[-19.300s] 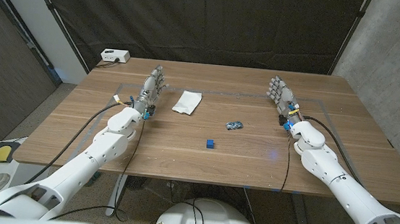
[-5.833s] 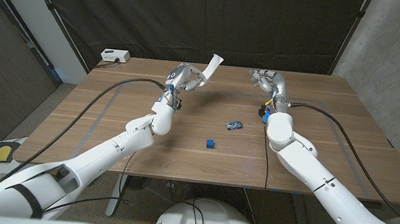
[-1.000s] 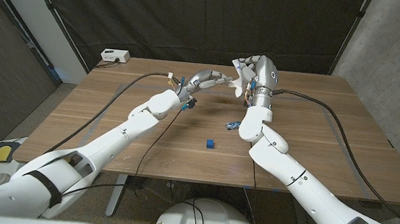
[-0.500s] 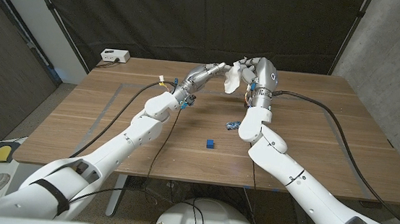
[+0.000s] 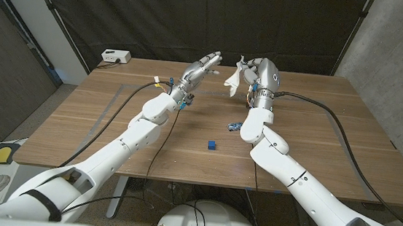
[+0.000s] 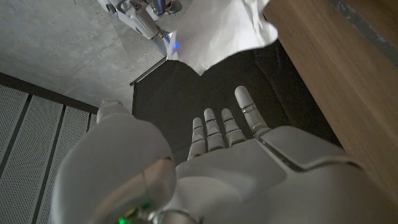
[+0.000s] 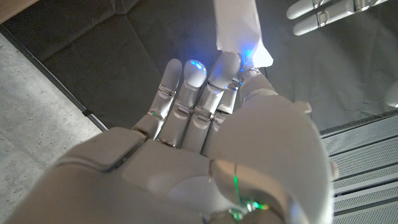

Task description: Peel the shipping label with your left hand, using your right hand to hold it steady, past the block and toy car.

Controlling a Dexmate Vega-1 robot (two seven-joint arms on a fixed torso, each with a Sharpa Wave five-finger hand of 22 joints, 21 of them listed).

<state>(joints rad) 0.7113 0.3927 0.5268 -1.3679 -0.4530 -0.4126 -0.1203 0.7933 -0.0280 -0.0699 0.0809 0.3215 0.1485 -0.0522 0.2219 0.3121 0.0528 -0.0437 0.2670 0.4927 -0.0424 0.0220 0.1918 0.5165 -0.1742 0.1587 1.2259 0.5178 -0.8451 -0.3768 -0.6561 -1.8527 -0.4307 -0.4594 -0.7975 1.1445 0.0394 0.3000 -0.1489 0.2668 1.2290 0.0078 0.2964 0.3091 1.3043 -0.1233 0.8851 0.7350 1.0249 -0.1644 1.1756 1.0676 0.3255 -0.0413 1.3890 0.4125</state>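
White, crumpled paper shipping label hangs pinched in the raised right hand above the wooden table's far side, beyond the small blue block and toy car, seemingly steadied for the empty, spread-fingered left hand just beside it.

A: Where does the head camera look?
B: Down over the tabletop, from above.
A: The wrist cameras?
B: Close behind each hand. All three share the white label.
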